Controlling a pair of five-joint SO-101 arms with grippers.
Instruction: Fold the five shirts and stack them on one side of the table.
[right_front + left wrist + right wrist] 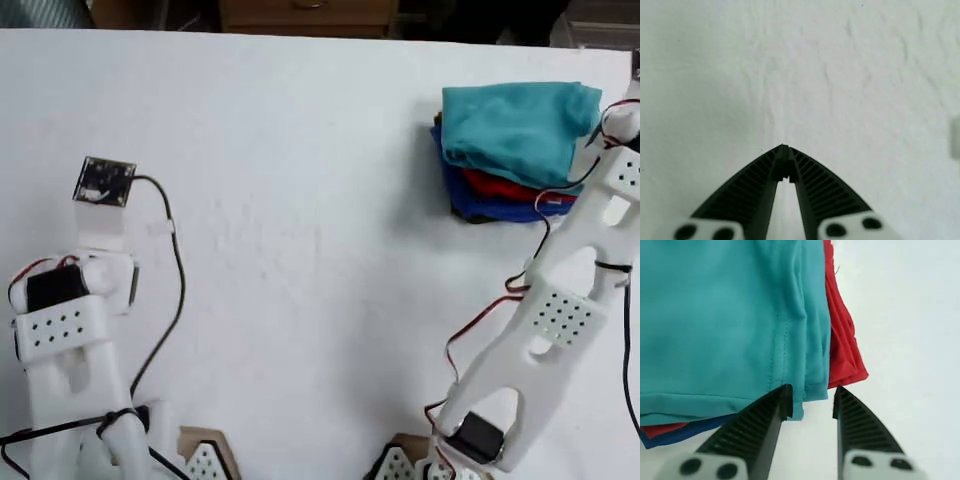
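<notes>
At the near edge of the white table [300, 220], the left arm [60, 325] stands by the near left corner. In its wrist view the left gripper [785, 150] has its two dark fingers pressed together at the tips, holding nothing, above bare table surface.

The right arm [560, 310] rises from the near edge and stretches along the right edge of the table toward the far right corner. The right gripper [811, 397] has its fingers a little apart and nothing between them. It sits at a corner of the stack, one fingertip [782, 397] overlapping the hem of the top shirt; whether it touches the cloth I cannot tell.

The stack of folded shirts lies near the far right corner, close to the right edge. The teal shirt [515, 130] is on top, with a red shirt [500, 186] under it and a blue shirt [500, 208] lower down, their edges showing on the near side.
</notes>
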